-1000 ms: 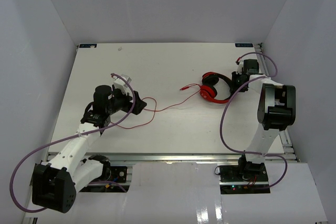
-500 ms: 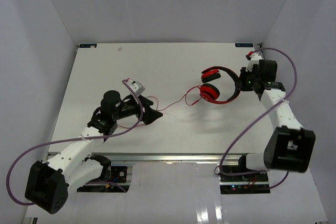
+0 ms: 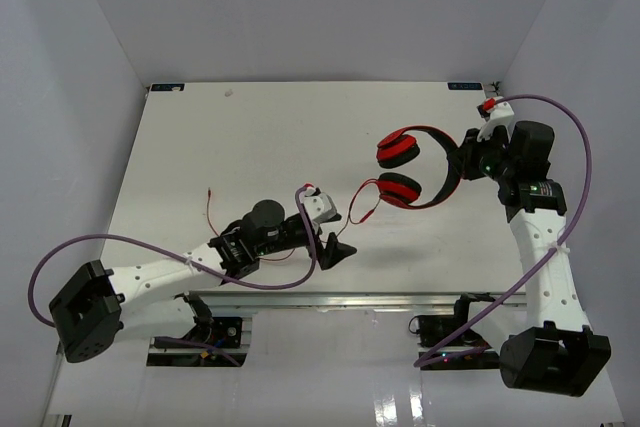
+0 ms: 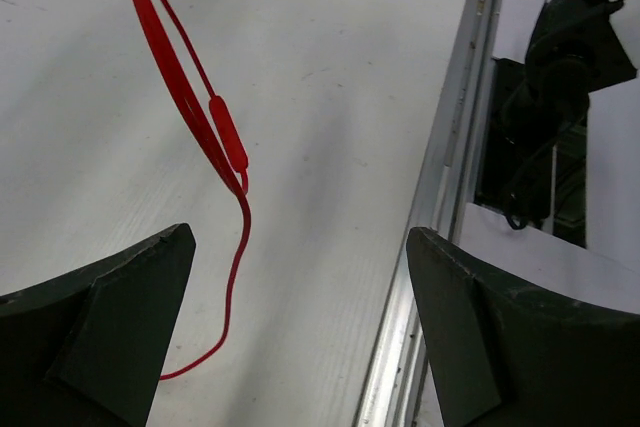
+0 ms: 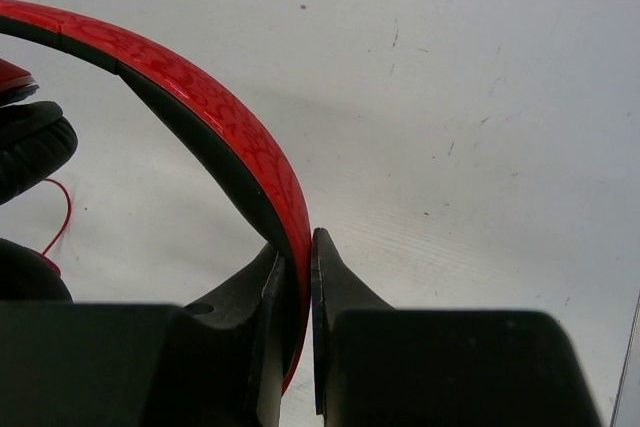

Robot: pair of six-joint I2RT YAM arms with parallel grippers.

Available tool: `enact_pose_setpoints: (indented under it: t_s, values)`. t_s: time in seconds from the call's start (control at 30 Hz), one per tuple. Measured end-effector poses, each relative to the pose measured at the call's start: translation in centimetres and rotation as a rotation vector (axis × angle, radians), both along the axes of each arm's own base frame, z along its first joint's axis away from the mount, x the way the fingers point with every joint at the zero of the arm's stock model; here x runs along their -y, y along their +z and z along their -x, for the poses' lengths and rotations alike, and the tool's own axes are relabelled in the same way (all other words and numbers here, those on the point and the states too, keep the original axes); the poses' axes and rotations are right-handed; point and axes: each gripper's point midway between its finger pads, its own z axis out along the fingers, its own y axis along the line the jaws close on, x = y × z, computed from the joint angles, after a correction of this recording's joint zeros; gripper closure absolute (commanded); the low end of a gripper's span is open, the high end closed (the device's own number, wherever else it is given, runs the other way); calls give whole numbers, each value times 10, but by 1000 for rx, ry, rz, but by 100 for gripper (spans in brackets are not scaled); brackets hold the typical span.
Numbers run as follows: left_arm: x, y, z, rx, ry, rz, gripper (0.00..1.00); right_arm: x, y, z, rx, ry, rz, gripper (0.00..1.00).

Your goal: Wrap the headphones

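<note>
From above, we see the right gripper clamped on the headphones, held above the table. Our left wrist view: the left gripper gapes wide, the cord dangling ahead. Our right wrist view: its jaws pinch the headband.

Robotics lab cell: bare white bench boxed by blank white panels, aluminium rail along bench's near edge.

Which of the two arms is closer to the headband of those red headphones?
Right. The right tool is shut on the headband itself. The left tool stands open well away from it, near the dangling cord.
</note>
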Motion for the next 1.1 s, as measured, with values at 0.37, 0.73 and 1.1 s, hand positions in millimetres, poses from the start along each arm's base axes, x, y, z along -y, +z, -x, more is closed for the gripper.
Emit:
enact_pose_setpoints:
  t_s: [0.37,0.73,1.1]
  values:
    - [12,-26,-33,69,150,-48,9,-9,6,9,1,33,-37,92]
    - [-2,-51,-67,128,337,-125,100,-11,7,10,-2,45,-47,92]
    - [-25,-24,-62,128,393,-75,100,-4,0,5,-18,12,-22,92]
